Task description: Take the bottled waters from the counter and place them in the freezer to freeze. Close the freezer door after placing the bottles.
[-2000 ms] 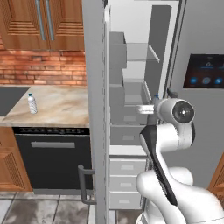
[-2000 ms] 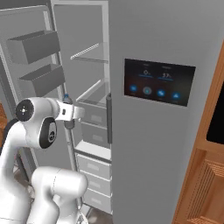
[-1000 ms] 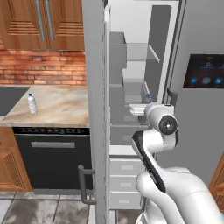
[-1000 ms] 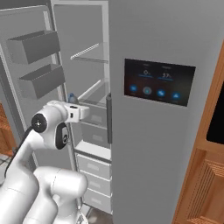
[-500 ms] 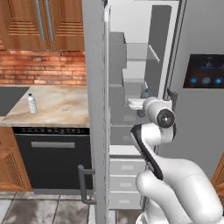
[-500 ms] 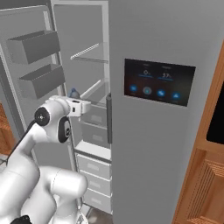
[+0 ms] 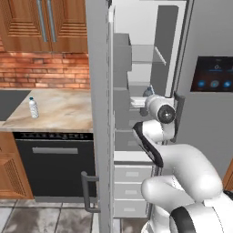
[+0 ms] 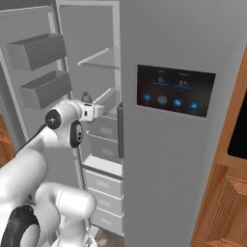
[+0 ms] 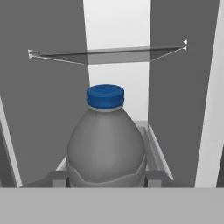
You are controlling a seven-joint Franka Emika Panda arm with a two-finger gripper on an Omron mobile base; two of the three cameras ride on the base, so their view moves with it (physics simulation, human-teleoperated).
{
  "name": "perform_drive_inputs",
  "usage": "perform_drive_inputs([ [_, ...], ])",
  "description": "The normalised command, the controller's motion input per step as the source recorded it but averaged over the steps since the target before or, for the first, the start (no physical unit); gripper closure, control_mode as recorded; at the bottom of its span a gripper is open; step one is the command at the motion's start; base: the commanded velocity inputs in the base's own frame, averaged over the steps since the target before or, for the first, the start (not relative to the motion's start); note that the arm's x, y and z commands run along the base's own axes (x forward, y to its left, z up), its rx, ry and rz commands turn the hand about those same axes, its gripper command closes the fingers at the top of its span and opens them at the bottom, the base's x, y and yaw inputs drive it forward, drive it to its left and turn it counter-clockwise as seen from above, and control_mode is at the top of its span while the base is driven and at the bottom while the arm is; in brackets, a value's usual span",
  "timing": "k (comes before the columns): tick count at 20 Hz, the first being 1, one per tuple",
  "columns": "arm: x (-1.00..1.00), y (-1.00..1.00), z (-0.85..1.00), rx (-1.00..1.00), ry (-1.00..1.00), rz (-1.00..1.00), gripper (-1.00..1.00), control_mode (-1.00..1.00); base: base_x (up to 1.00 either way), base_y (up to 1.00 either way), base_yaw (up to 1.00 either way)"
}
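**Grey bottle carried further into the freezer**

Over the last two seconds the arm has pushed forward and slightly up, so the claw (image 8: 99,110) now sits past the threshold of the freezer (image 8: 94,43) instead of in front of it. The base views have not shifted, so this is the arm's reach alone.

The claw is pinched on the dark grey bottle (image 9: 106,144), which stands upright between its fingers; the blue cap (image 9: 105,96) rises just above it. Directly ahead of and below the claw lies a pale tray-like ledge (image 9: 153,144), and a glass shelf (image 9: 109,55) hangs above and beyond. Whether the bottle's base already touches a surface cannot be told, as the grip hides it.

The freezer door (image 7: 100,109) stands wide open to the claw's left. Well behind and to the left of the claw, the clear bottle (image 7: 32,108) waits on the counter (image 7: 63,111).

So the first delivery looks nearly done: set-down and release probably remain, then the second bottle, then closing the door.
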Motion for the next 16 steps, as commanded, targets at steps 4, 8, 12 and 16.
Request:
perform_drive_inputs([
  [4,0.38,0.00,0.02,0.00,0.00,0.00,1.00,-1.00,0.00,0.00,0.00],
  [8,0.33,0.00,0.00,0.00,0.00,0.00,1.00,-1.00,0.00,0.00,0.00],
  [12,0.39,-0.01,0.00,-0.01,0.00,0.00,1.00,-1.00,0.00,0.00,0.00],
  [16,0.45,0.00,0.00,-0.03,0.00,0.00,1.00,-1.00,0.00,0.00,0.00],
])
